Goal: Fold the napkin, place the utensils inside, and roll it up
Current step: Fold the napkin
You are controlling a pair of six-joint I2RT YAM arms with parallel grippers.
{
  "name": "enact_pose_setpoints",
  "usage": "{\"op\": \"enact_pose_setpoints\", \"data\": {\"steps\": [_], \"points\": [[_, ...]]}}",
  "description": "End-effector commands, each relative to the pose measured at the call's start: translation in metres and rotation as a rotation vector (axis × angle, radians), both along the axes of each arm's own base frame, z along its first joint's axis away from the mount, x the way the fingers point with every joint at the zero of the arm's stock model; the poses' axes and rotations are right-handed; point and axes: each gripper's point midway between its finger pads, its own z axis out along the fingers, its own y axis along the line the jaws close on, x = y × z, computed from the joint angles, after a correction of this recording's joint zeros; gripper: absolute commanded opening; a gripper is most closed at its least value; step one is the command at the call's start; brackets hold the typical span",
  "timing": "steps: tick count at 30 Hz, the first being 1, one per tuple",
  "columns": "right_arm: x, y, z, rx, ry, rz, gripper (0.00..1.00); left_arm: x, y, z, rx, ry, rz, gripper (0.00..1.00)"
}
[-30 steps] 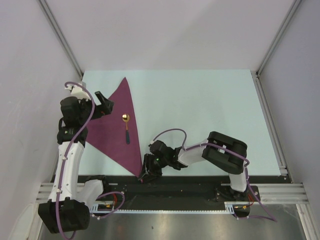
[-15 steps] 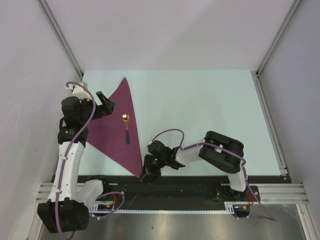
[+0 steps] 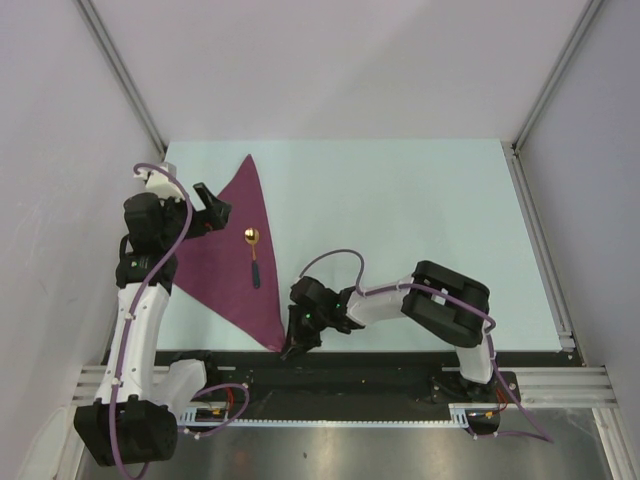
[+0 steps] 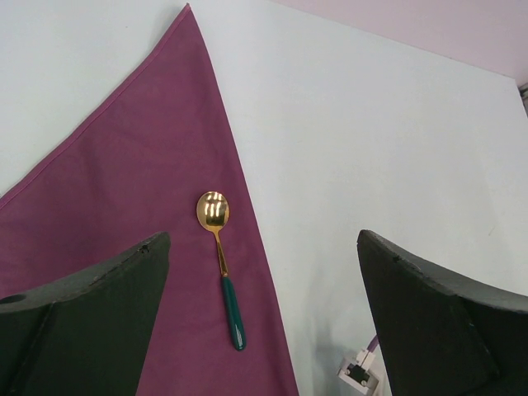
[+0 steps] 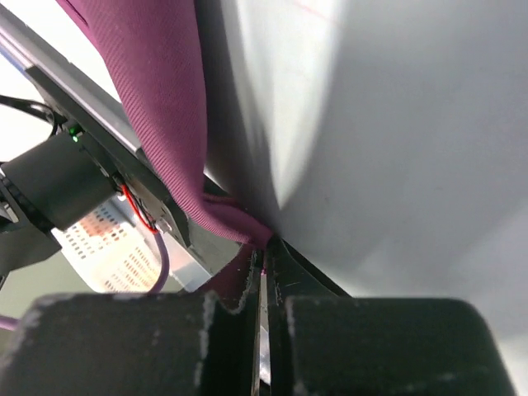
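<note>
Right gripper point(image 3: 293, 347) pinches napkin point(image 3: 225, 265) at near corner; spoon point(image 3: 253, 254) lies atop

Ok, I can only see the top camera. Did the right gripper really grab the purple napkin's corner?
Observer: Yes. The right wrist camera shows the right gripper shut on the napkin, with the corner pinched tight.
Operator: And the other one?
Observer: Its own camera shows the left gripper wide open with nothing in it.
Operator: What's the little thing lying on the napkin?
Observer: A spoon. Up close, it has a shiny gold bowl and a dark green handle.
</note>
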Motion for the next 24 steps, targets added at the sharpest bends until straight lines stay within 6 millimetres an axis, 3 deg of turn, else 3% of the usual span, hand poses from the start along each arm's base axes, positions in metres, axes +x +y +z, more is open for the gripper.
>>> {"op": "enact_pose_setpoints", "data": {"steps": [1,8,11,17,23,24], "points": [[0.012,0.010,0.032,0.030,-0.112,0.008,0.00,-0.001,-0.005,0.009,-0.002,-0.039,-0.019,1.00],[0.029,0.022,0.061,0.060,-0.187,0.004,0.00,-0.001,-0.003,0.008,0.002,-0.036,-0.013,1.00],[0.047,0.027,0.073,0.076,-0.237,-0.009,0.00,-0.001,-0.003,0.009,0.006,-0.038,-0.012,1.00],[0.112,0.026,0.081,0.101,-0.347,-0.066,0.00,-0.001,-0.002,0.008,0.009,-0.035,-0.009,1.00],[0.184,0.039,0.105,0.205,-0.465,-0.101,0.00,0.000,-0.001,0.006,0.016,-0.030,-0.001,1.00],[0.192,0.042,0.096,0.201,-0.463,-0.097,0.00,0.000,0.000,0.005,0.016,-0.027,0.001,1.00]]}}
